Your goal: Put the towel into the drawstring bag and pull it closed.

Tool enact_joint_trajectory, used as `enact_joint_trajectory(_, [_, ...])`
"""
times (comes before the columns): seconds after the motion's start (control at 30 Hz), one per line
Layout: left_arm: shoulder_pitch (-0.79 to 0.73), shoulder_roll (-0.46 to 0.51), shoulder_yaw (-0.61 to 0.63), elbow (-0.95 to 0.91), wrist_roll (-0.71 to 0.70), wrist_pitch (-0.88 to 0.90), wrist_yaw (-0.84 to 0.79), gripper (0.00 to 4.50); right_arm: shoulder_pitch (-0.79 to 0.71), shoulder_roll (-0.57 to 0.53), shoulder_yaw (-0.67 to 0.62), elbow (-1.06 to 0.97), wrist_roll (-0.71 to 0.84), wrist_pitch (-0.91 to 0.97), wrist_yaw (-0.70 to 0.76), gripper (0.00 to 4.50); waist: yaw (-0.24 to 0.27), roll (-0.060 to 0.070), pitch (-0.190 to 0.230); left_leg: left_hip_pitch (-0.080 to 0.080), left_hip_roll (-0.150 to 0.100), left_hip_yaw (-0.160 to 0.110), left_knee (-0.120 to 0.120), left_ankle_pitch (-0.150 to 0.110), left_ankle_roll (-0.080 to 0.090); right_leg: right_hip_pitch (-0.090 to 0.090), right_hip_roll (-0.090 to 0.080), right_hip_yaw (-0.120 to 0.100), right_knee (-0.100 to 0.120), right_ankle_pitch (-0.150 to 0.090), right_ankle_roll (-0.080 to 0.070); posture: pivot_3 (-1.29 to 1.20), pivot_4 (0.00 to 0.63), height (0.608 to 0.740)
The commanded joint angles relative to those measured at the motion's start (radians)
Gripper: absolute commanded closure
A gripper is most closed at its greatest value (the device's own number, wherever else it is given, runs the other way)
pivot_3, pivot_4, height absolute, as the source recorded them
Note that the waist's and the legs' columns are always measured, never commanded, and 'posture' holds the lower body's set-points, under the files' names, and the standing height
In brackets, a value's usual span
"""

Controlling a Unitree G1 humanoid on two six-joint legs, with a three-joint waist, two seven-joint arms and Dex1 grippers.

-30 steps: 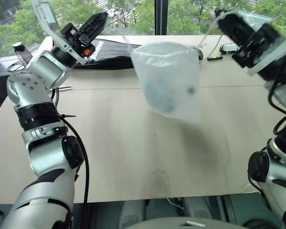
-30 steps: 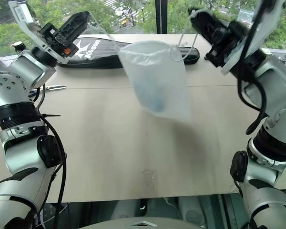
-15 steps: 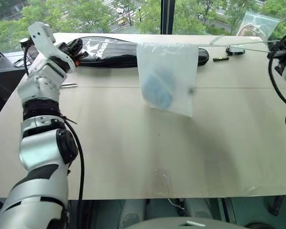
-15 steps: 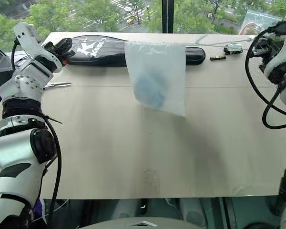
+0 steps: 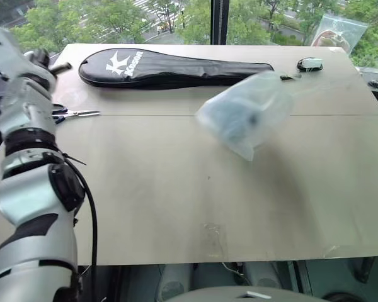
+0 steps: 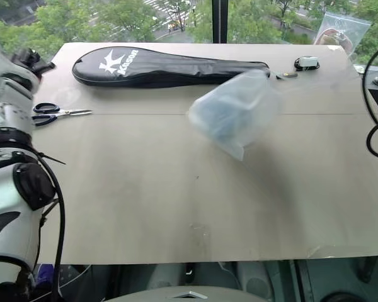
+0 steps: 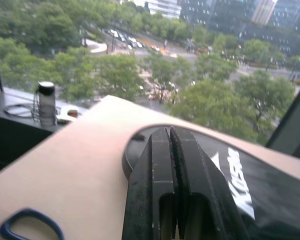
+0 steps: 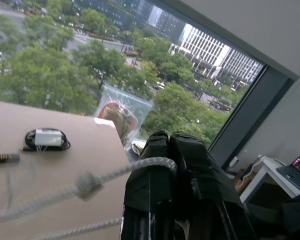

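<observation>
Translucent drawstring bag [image 5: 247,113], blurred, bluish towel [image 5: 234,121] inside

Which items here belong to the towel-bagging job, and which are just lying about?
Job:
translucent white drawstring bag
light-blue towel inside it
white cord, pinched by right hand

Lying about:
long black racket case
blue-handled scissors
clear plastic bag
coiled black cable
small yellow-and-black tool

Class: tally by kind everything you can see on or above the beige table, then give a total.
Bags and cases: 3 (black racket case, translucent white drawstring bag, clear plastic bag)
Cloths: 1 (light-blue towel inside the drawstring bag)
Tools: 2 (blue-handled scissors, small yellow-and-black tool)
Cables: 1 (coiled black cable)
Total: 7
</observation>
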Motion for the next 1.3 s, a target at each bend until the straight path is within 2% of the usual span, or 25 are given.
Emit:
enact_joint_trajectory(0.03, [0.021, -0.067, -0.025, -0.137, -0.055, 0.081, -0.181, 4.48, 0.014, 0.064, 0.009, -0.175, 0.180, 0.031, 0.182, 4.50, 0.002, 0.000, 0.000, 0.001, 0.000, -0.001, 0.001, 0.000, 0.000, 0.002, 0.000, -0.002, 0.000, 0.000, 0.000, 0.00, 0.150, 0.740])
enact_joint_trajectory(0.17, [0.224, -0.181, -0.103, -0.438, -0.111, 0.277, -0.282, 4.48, 0.173, 0.191, 0.058, -0.397, 0.471, 0.189, 0.262, 4.50, -0.008, 0.000, 0.000, 0.002, 0.000, -0.003, 0.003, 0.000, 0.000, 0.006, 0.000, -0.002, -0.001, 0.001, 0.001, 0.00, 0.150, 0.740])
enact_joint_trajectory(0.23, [0.337, -0.215, -0.151, -0.600, -0.132, 0.362, -0.311, 4.48, 0.224, 0.243, 0.076, -0.446, 0.549, 0.226, 0.246, 4.50, -0.011, 0.000, 0.000, 0.001, 0.002, -0.002, 0.002, 0.000, 0.000, 0.006, 0.000, -0.002, -0.001, 0.001, 0.001, 0.00, 0.150, 0.740])
enact_joint_trajectory(0.4, [0.525, -0.261, -0.233, -0.909, -0.170, 0.511, -0.324, 4.48, 0.309, 0.291, 0.190, -0.509, 0.528, 0.266, 0.199, 4.50, -0.021, -0.001, 0.000, 0.000, 0.003, -0.001, 0.004, 0.000, 0.000, 0.002, 0.000, -0.001, 0.001, 0.001, 0.001, 0.00, 0.150, 0.740])
enact_joint_trajectory(0.47, [0.565, -0.273, -0.254, -0.991, -0.180, 0.554, -0.318, 4.48, 0.336, 0.294, 0.257, -0.511, 0.469, 0.260, 0.194, 4.50, -0.020, -0.001, 0.000, 0.002, 0.003, -0.002, 0.004, 0.000, 0.000, 0.004, 0.001, -0.001, 0.003, 0.001, 0.000, 0.00, 0.150, 0.740])
enact_joint_trajectory(0.57, [0.604, -0.273, -0.275, -1.066, -0.183, 0.592, -0.322, 4.50, 0.377, 0.340, 0.290, -0.522, 0.474, 0.225, 0.216, 3.51, -0.017, 0.000, 0.000, 0.009, 0.002, -0.001, 0.004, 0.000, 0.000, 0.008, 0.001, 0.001, 0.005, 0.000, 0.000, 0.00, 0.150, 0.740])
enact_joint_trajectory(0.63, [0.623, -0.265, -0.285, -1.094, -0.178, 0.598, -0.335, 4.50, 0.392, 0.376, 0.291, -0.554, 0.528, 0.226, 0.227, 2.55, -0.019, 0.000, 0.000, 0.015, 0.002, 0.001, 0.003, 0.000, 0.000, 0.013, 0.001, 0.003, 0.005, 0.000, 0.001, 0.00, 0.150, 0.740])
enact_joint_trajectory(0.7, [0.631, -0.265, -0.279, -1.105, -0.183, 0.606, -0.335, 4.50, 0.401, 0.415, 0.293, -0.610, 0.685, 0.226, 0.252, 1.43, -0.020, 0.000, 0.000, 0.015, 0.002, 0.001, 0.003, 0.000, 0.000, 0.013, 0.002, 0.004, 0.005, 0.000, 0.001, 0.00, 0.150, 0.740])
enact_joint_trajectory(0.77, [0.631, -0.265, -0.270, -1.104, -0.189, 0.612, -0.332, 4.50, 0.398, 0.435, 0.297, -0.643, 0.863, 0.216, 0.270, 0.90, -0.021, 0.000, 0.000, 0.016, 0.002, 0.001, 0.003, 0.000, 0.000, 0.013, 0.002, 0.004, 0.005, 0.000, 0.001, 0.00, 0.150, 0.740])
enact_joint_trajectory(0.8, [0.628, -0.265, -0.269, -1.101, -0.188, 0.612, -0.333, 4.50, 0.388, 0.439, 0.301, -0.646, 0.914, 0.213, 0.270, 0.42, -0.021, 0.000, 0.000, 0.016, 0.003, 0.001, 0.003, 0.000, 0.000, 0.013, 0.003, 0.003, 0.006, 0.000, 0.000, 0.00, 0.150, 0.740])
enact_joint_trajectory(0.83, [0.626, -0.266, -0.269, -1.098, -0.187, 0.613, -0.333, 4.50, 0.367, 0.436, 0.305, -0.633, 0.944, 0.212, 0.285, 0.11, -0.022, 0.000, 0.000, 0.016, 0.003, 0.000, 0.003, 0.000, 0.000, 0.013, 0.003, 0.003, 0.006, 0.000, 0.000, 0.00, 0.150, 0.740])
enact_joint_trajectory(0.93, [0.623, -0.265, -0.278, -1.098, -0.183, 0.614, -0.341, 4.50, 0.325, 0.398, 0.311, -0.602, 0.990, 0.217, 0.321, 0.04, -0.022, 0.000, 0.000, 0.016, 0.003, 0.000, 0.004, 0.000, 0.000, 0.014, 0.003, 0.003, 0.006, 0.000, 0.000, 0.00, 0.150, 0.740])
enact_joint_trajectory(1.0, [0.629, -0.259, -0.293, -1.110, -0.176, 0.613, -0.354, 4.50, 0.314, 0.345, 0.325, -0.590, 0.947, 0.230, 0.356, 0.04, -0.020, -0.001, 0.000, 0.016, 0.003, 0.001, 0.005, 0.000, 0.000, 0.014, 0.003, 0.004, 0.006, 0.000, 0.001, 0.00, 0.150, 0.740])
enact_joint_trajectory(1.07, [0.643, -0.249, -0.304, -1.129, -0.169, 0.613, -0.364, 4.50, 0.343, 0.249, 0.362, -0.607, 0.802, 0.225, 0.409, 0.04, -0.016, -0.001, 0.000, 0.016, 0.003, 0.000, 0.005, 0.000, 0.000, 0.014, 0.003, 0.003, 0.006, 0.000, 0.000, 0.00, 0.150, 0.740])
enact_joint_trajectory(1.17, [0.672, -0.235, -0.308, -1.156, -0.163, 0.617, -0.372, 4.50, 0.399, 0.101, 0.461, -0.590, 0.467, 0.116, 0.445, 0.04, -0.007, -0.001, 0.000, 0.015, 0.003, 0.001, 0.004, 0.000, 0.000, 0.013, 0.003, 0.003, 0.006, 0.000, 0.000, 0.00, 0.150, 0.740])
enact_joint_trajectory(1.3, [0.727, -0.196, -0.317, -1.192, -0.168, 0.612, -0.422, 4.50, 0.511, 0.006, 0.464, -0.567, 0.260, 0.001, 0.482, 0.04, -0.006, -0.001, 0.000, 0.015, 0.003, 0.002, 0.004, 0.000, 0.000, 0.013, 0.003, 0.004, 0.005, 0.000, 0.000, 0.00, 0.150, 0.740])
